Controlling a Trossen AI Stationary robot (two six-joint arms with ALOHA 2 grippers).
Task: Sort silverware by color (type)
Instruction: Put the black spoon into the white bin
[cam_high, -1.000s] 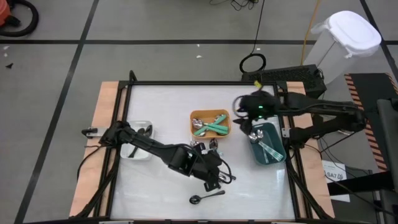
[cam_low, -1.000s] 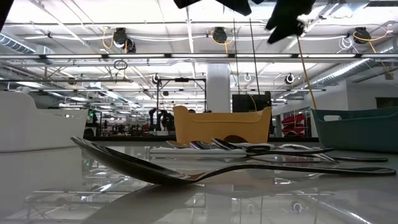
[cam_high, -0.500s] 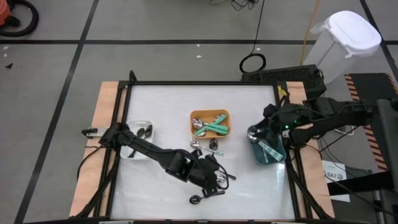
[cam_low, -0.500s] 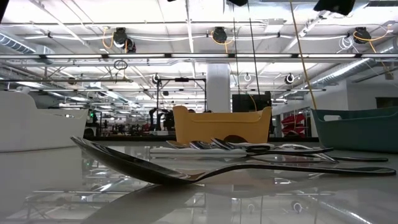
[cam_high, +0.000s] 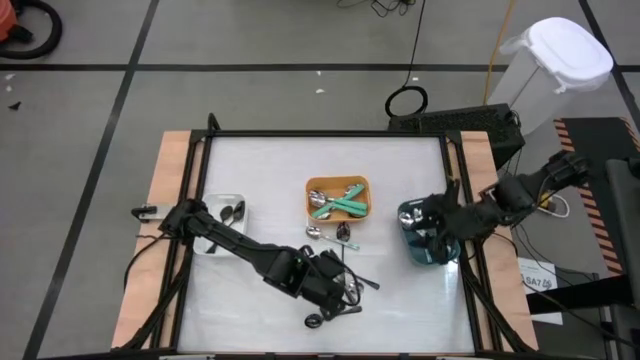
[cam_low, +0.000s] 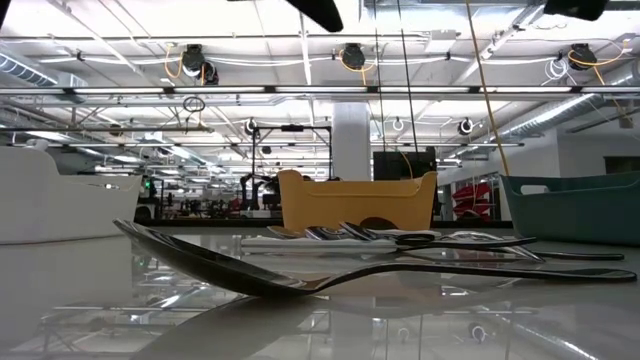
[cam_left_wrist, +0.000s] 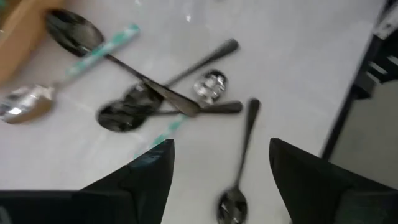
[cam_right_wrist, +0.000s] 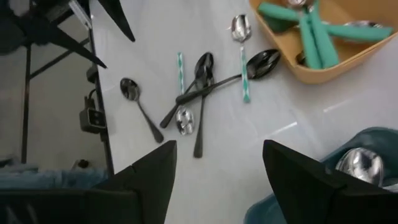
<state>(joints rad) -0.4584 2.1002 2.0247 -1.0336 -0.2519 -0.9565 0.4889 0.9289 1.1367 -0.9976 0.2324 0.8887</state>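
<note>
Loose silverware lies in front of the orange bin (cam_high: 338, 198): a crossed pile of black spoons (cam_left_wrist: 161, 102) and teal-handled spoons (cam_right_wrist: 244, 68). One black spoon (cam_left_wrist: 239, 165) lies apart nearer the front edge (cam_high: 318, 319). My left gripper (cam_high: 345, 292) hangs open above the table by this spoon, which shows between its fingers (cam_left_wrist: 217, 180) in the left wrist view. My right gripper (cam_high: 425, 222) is open and empty over the teal bin (cam_high: 434, 256). The orange bin holds teal-handled utensils (cam_right_wrist: 311, 31).
A white bin (cam_high: 222, 226) with dark utensils stands at the table's left. The teal bin holds a silver spoon (cam_right_wrist: 357, 163). A black frame (cam_high: 330, 133) rims the table. In the low view a black spoon (cam_low: 300, 275) lies close in the foreground.
My right gripper has drawn back from beside the orange bin toward the table's right edge and now hangs over the teal bin. My left gripper has shifted a little toward the near edge, over the lone black spoon. The silverware has kept its place.
</note>
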